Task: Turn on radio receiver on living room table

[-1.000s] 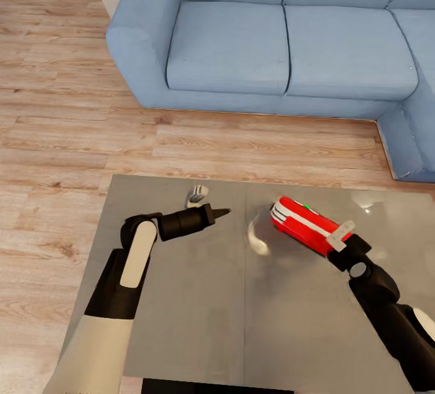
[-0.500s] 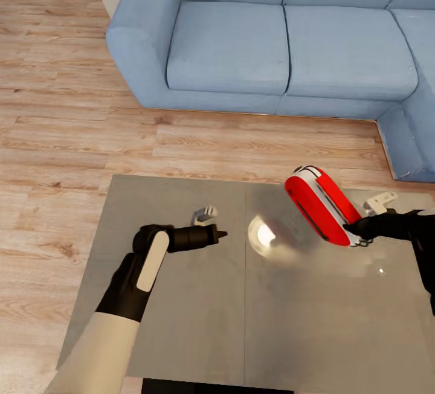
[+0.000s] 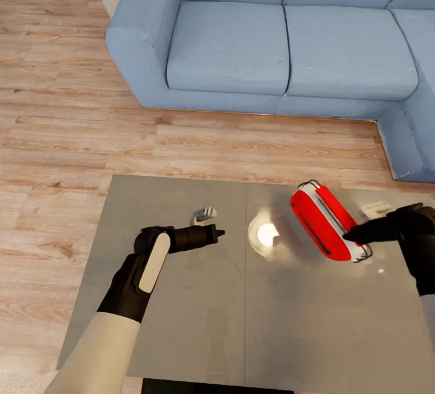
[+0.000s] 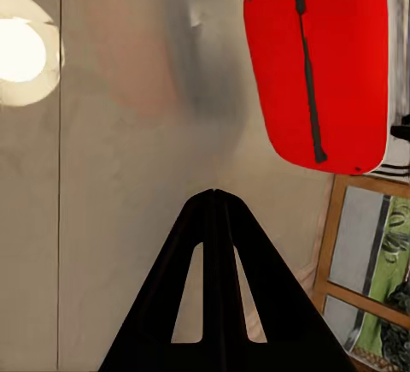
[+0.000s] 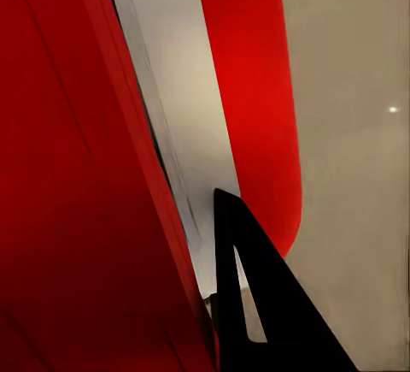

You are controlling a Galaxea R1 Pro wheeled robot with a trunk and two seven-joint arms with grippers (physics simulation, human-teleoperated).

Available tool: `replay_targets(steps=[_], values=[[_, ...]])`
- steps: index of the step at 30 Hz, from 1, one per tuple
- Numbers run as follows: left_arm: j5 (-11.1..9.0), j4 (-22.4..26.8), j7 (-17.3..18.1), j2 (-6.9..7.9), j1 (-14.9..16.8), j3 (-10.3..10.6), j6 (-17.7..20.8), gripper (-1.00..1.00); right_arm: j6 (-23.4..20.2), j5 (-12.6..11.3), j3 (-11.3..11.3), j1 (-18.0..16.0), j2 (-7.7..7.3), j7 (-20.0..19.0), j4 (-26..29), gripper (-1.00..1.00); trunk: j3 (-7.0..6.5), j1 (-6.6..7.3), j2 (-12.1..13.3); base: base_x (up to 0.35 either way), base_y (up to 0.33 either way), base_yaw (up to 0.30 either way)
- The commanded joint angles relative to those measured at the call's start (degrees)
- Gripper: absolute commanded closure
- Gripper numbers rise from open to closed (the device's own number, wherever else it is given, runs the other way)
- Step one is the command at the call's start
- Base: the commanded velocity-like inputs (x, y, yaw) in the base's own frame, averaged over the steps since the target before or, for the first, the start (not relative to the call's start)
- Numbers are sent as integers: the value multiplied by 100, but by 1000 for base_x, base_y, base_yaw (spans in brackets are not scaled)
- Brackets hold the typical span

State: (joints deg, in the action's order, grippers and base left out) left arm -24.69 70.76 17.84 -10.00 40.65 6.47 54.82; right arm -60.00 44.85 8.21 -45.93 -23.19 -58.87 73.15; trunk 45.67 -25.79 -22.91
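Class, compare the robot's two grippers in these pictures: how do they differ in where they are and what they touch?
The right gripper has its tip against the radio receiver's white side trim; the left gripper touches nothing. The left gripper hovers over bare table near the middle; the right gripper is at the table's right side, beside the tilted radio. Both are dark, pointed and shut, fingers together.

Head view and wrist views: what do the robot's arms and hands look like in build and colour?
Both arms are glossy black towards the wrist. The left arm has a cream-white upper segment and a cream oval panel on its black forearm. The left hand is a black cylinder tapering to a point; its fingers are flat black wedges with slot cutouts. The right hand tapers likewise. No cables or markings show.
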Motion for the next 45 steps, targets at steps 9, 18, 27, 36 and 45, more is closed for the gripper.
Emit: replay_targets(steps=[9, 18, 27, 36, 45], values=[[4, 19, -6, 0, -3, 3, -6, 100, 0, 25, -155, -19, 10, -272, 347, 100, 0, 1, -1, 0, 0, 0], [0, 32, -9, 0, -1, 4, 1, 100, 0, 7, -166, -21, -19, -550, 624, 100, 0, 1, -1, 0, 0, 0], [2, 31, -9, 0, -2, 2, 1, 100, 0, 47, -162, -21, 26, -567, 572, 100, 0, 1, -1, 0, 0, 0], [0, 36, -9, 0, -2, 12, 2, 100, 0, 67, -154, -21, 35, -541, 236, 100, 0, 1, -1, 0, 0, 0], [0, 32, -9, 0, -3, 12, 6, 100, 0, 59, -153, -21, 27, -547, 218, 100, 0, 1, -1, 0, 0, 0]])
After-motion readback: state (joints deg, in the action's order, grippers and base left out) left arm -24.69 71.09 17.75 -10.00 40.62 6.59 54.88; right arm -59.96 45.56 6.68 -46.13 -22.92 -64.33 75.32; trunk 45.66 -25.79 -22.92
